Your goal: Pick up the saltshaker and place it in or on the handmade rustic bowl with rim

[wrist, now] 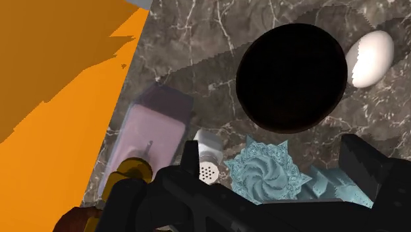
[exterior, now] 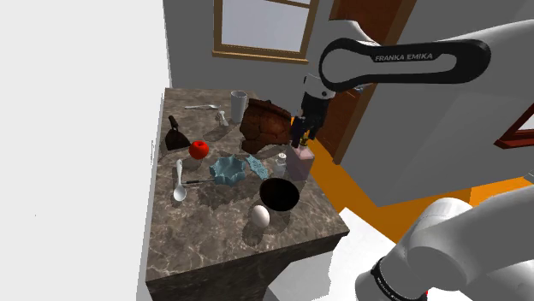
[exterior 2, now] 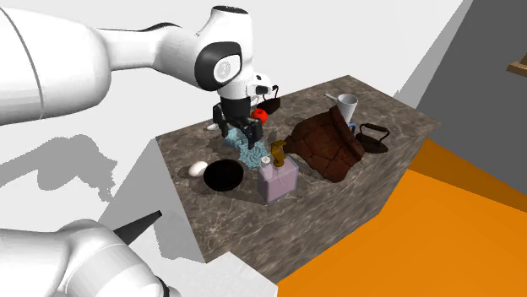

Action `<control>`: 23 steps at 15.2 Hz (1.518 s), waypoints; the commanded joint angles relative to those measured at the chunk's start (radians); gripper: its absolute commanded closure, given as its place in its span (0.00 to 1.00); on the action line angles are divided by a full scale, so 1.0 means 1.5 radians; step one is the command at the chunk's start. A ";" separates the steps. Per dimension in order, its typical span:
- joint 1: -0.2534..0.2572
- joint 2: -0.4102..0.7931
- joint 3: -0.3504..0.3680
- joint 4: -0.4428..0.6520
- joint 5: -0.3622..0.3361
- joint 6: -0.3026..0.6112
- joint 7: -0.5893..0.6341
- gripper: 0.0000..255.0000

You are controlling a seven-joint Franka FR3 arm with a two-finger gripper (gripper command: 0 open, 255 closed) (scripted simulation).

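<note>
The saltshaker [exterior: 280,162] is a small white bottle with a perforated top [wrist: 208,168]. It stands on the marble table between a pink bottle [exterior: 300,163] and a blue crinkled piece [exterior: 228,169]. The bowl [exterior: 279,194] is round and black [wrist: 292,78] and sits just in front of the shaker, toward the table's near edge [exterior 2: 225,175]. My gripper [exterior: 300,139] hangs open above the shaker and the pink bottle, holding nothing [exterior 2: 240,137]. In the wrist view the gripper [wrist: 276,165] has the shaker right beside one finger, with the blue piece [wrist: 267,173] between the fingers.
A white egg [exterior: 261,216] lies by the bowl. A brown bag [exterior: 267,122], a white mug [exterior: 239,105], a red tomato [exterior: 198,150], a black iron [exterior: 176,136] and a spoon [exterior: 180,185] stand farther back. The orange floor [exterior: 359,184] drops off beside the pink bottle.
</note>
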 commanded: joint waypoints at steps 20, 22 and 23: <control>-0.014 0.271 -0.025 0.038 -0.024 0.228 -0.069 0.00; -0.014 0.271 -0.025 0.038 -0.024 0.228 -0.069 0.00; -0.014 0.271 -0.025 0.038 -0.024 0.228 -0.069 0.00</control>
